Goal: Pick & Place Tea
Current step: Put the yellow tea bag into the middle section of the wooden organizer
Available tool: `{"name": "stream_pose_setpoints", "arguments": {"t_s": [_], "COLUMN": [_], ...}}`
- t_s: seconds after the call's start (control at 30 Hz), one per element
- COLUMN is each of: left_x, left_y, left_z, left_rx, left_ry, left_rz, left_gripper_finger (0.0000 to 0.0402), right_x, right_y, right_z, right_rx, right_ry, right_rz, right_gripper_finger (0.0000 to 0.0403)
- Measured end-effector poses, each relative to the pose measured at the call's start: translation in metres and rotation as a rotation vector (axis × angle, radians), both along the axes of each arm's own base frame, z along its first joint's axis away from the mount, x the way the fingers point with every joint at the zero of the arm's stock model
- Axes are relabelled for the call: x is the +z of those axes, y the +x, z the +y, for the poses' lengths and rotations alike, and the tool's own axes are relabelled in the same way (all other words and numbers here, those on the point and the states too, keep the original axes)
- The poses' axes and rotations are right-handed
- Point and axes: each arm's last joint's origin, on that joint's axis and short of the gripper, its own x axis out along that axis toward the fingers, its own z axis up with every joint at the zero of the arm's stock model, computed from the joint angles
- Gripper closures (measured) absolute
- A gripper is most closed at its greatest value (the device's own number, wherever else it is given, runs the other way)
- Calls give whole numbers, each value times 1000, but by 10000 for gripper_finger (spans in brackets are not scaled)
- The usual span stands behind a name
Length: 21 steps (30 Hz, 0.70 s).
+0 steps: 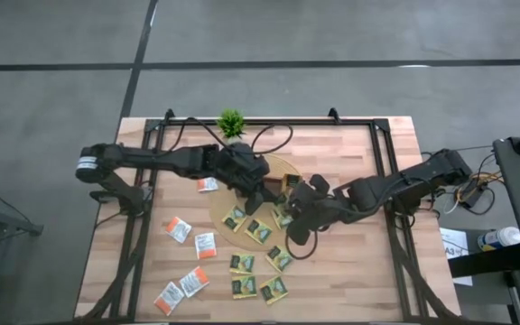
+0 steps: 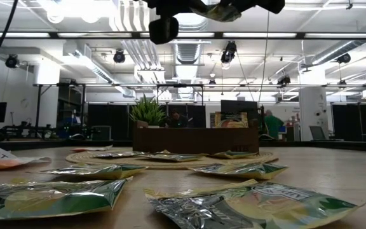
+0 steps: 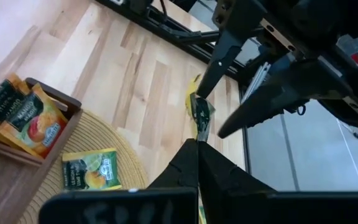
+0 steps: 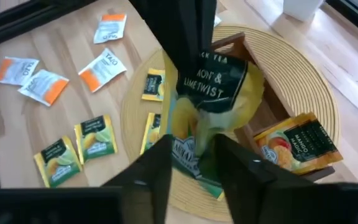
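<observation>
Nearest the front edge of the table (image 1: 350, 149), at about six o'clock, loose green-and-yellow sachets (image 1: 258, 288) lie flat, with white-and-orange sachets (image 1: 190, 246) off at eight o'clock, all waiting to be sorted. Further in, the round woven mat (image 4: 303, 81) carries more sachets and the brown tray (image 4: 263, 118), which already holds mango sachets (image 4: 297, 146) standing on edge. Above the mat, at table centre, the two grippers meet over one lemon-and-lime sachet (image 4: 219, 102), likely a hand-over. The left gripper (image 3: 196, 140) has its fingers pinched shut on the sachet's edge, holding it upright. The right gripper (image 4: 194, 152) has its fingers parted around the same sachet, apparently letting go. Farthest, at twelve o'clock, stands the potted plant (image 1: 231, 122).
</observation>
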Motion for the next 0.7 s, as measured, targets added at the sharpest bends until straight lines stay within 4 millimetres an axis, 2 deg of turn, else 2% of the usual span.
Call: {"name": "stream_pose_setpoints", "arguments": {"t_s": [0.17, 0.3, 0.5, 0.7], "left_x": [4, 13, 26, 27], "left_y": [-3, -6, -12, -19], "left_z": [7, 15, 28, 42], "left_rx": [-4, -16, -22, -47], "left_ry": [17, 74, 173, 279], "left_rz": [-9, 4, 40, 82], "left_gripper_finger": [401, 401, 401, 401], "right_x": [10, 23, 44, 60], "right_y": [-7, -19, -38, -55], "right_z": [-2, -6, -13, -19], "right_rx": [-1, 3, 4, 2], "right_ry": [14, 31, 53, 71], "right_rz": [-30, -71, -142, -195], "right_gripper_finger": [220, 195, 187, 188]}}
